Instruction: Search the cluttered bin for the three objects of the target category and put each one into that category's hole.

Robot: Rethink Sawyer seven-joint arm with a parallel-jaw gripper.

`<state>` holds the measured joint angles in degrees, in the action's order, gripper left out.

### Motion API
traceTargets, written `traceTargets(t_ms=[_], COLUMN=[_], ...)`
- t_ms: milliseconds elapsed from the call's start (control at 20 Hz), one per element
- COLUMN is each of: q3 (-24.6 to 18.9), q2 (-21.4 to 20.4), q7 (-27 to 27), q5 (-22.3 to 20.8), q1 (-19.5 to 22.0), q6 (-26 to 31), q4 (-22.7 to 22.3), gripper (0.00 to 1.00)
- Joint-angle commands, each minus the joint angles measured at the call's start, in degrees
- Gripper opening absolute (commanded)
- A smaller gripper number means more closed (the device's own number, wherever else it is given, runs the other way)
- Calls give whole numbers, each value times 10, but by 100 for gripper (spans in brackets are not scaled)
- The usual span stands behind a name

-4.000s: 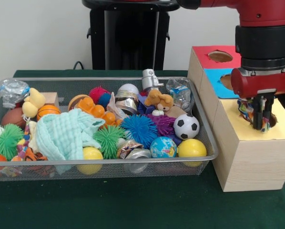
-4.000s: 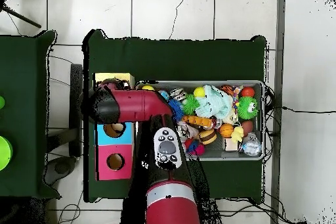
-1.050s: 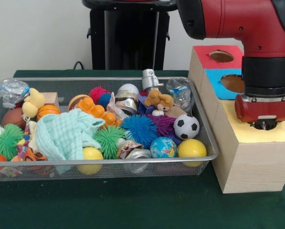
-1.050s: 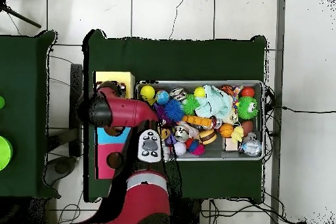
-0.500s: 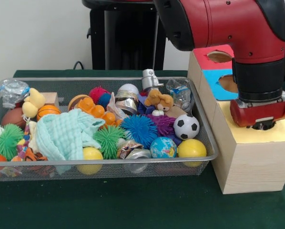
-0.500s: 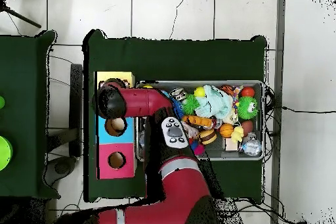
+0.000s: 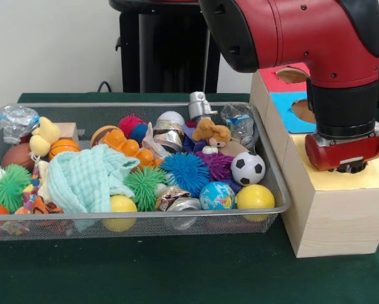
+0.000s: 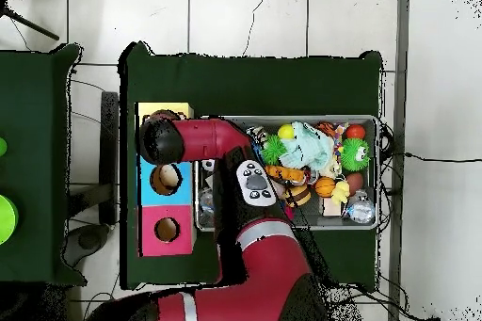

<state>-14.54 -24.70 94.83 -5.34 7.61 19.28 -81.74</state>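
The tool (image 7: 350, 166) sits low over the hole in the yellow section (image 7: 373, 174) of the wooden box (image 7: 332, 215); whether it is open, I cannot tell. No target object shows there. Best to lift straight up, clearing the rim, before crossing to the wire bin (image 7: 279, 190) on the left.

Bin (image 7: 275, 183) beside box (image 7: 332, 212) (touching)

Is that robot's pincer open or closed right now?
Cannot tell. The pincer is sunk into the hole in the yellow top of the wooden box, so the red wrist above hides how it stands.
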Motion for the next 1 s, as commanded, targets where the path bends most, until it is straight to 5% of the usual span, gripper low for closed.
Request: traceTargets(t_ms=[50,350,650,1000], q3=[-46,39,62,62], q2=[223,128,13,-23], q7=[45,98,87,71], q5=[-45,-25,-5,4], q1=[8,-51,-64,-64], q6=[-153,-68,56,102], q4=[62,21,-33,-38], gripper=[100,100,100,100])
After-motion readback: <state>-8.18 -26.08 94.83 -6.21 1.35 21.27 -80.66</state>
